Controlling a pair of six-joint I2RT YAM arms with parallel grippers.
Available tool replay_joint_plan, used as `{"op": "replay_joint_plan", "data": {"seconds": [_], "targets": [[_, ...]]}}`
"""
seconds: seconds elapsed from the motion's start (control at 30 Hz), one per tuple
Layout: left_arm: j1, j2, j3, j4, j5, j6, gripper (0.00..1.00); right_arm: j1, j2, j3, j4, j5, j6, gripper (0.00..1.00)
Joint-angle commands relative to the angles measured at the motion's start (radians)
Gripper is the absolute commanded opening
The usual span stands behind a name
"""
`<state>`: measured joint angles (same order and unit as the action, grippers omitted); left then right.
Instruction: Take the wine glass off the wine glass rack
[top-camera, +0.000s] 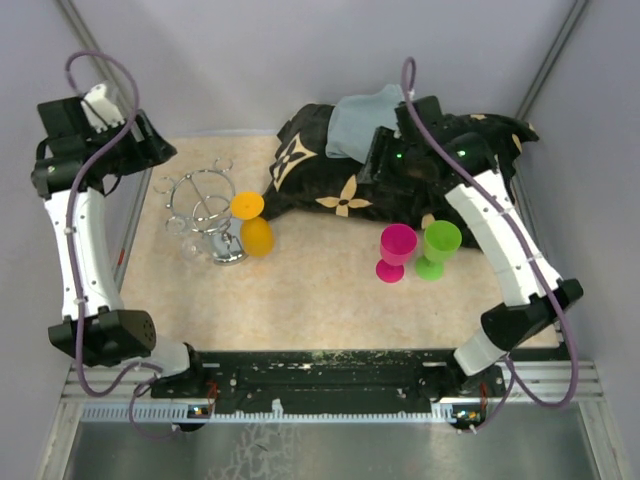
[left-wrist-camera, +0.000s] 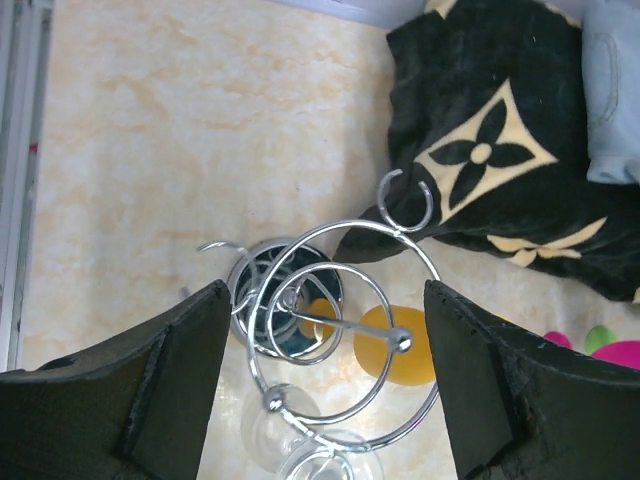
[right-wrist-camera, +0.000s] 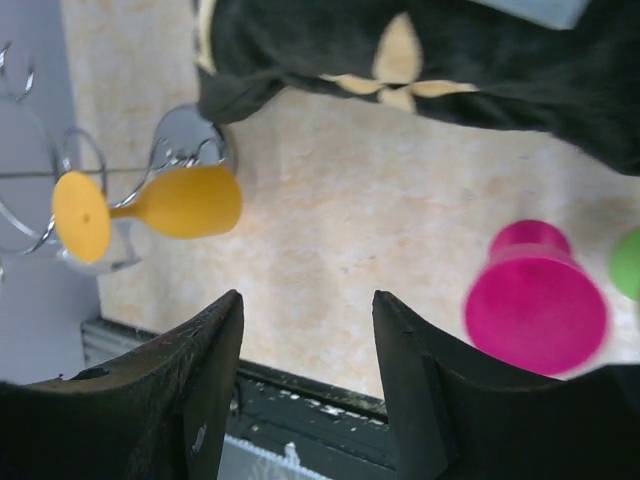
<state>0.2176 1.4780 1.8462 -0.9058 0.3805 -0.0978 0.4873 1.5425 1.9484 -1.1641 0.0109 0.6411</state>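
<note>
Apparently the orange glass (right-wrist-camera: 185, 200) hung upside down on the rack (top-camera: 226, 250), held by its foot. The left fingers (left-wrist-camera: 180, 390) hovered above, wide open. The right fingers (right-wrist-camera: 180, 390) were half open. Both were empty.

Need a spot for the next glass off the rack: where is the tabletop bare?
Widest bare patch: the tan tabletop between the orange plastic wine glass on the chrome wire rack and the magenta plastic goblet, in front of the black flower-patterned blanket. The near strip is also free. Crowded: around the rack, and back right by the green plastic goblet.
</note>
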Motion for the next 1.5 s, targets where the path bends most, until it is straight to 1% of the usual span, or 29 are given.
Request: {"op": "replay_joint_plan", "data": {"seconds": [0.0, 0.1, 0.23, 0.33, 0.43, 0.67, 0.83, 1.1, 1.2, 1.33, 1.47], "targets": [[0.146, -0.078, -0.051, 0.002, 0.142, -0.092, 0.82, 0.086, 0.087, -0.019, 0.235, -0.172, 0.063, 0.55], [0.224, -0.096, -0.068, 0.004, 0.196, -0.112, 0.82, 0.117, 0.153, -0.037, 0.352, -0.255, 0.109, 0.56], [0.276, -0.114, -0.087, 0.011, 0.253, -0.142, 0.82, 0.122, 0.183, -0.128, 0.548, -0.381, 0.195, 0.56], [0.295, -0.122, -0.095, 0.014, 0.268, -0.157, 0.82, 0.122, 0.198, -0.195, 0.679, -0.459, 0.264, 0.56], [0.301, -0.123, -0.098, 0.015, 0.277, -0.164, 0.82, 0.125, 0.203, -0.286, 0.859, -0.53, 0.352, 0.55], [0.301, -0.1, -0.093, 0.011, 0.292, -0.168, 0.81, 0.171, 0.251, -0.342, 1.051, -0.607, 0.454, 0.52], [0.301, -0.092, -0.091, 0.009, 0.302, -0.165, 0.81, 0.204, 0.286, -0.328, 1.076, -0.618, 0.467, 0.52], [0.301, -0.09, -0.094, 0.006, 0.31, -0.151, 0.81, 0.217, 0.311, -0.333, 1.065, -0.621, 0.464, 0.5], [0.301, -0.09, -0.097, 0.007, 0.314, -0.149, 0.81, 0.22, 0.315, -0.337, 1.073, -0.622, 0.468, 0.46], [0.301, -0.088, -0.1, 0.008, 0.312, -0.142, 0.81, 0.221, 0.32, -0.338, 1.069, -0.626, 0.468, 0.37], [0.301, -0.087, -0.099, 0.006, 0.313, -0.137, 0.81, 0.225, 0.33, -0.341, 1.074, -0.636, 0.472, 0.35]]}}
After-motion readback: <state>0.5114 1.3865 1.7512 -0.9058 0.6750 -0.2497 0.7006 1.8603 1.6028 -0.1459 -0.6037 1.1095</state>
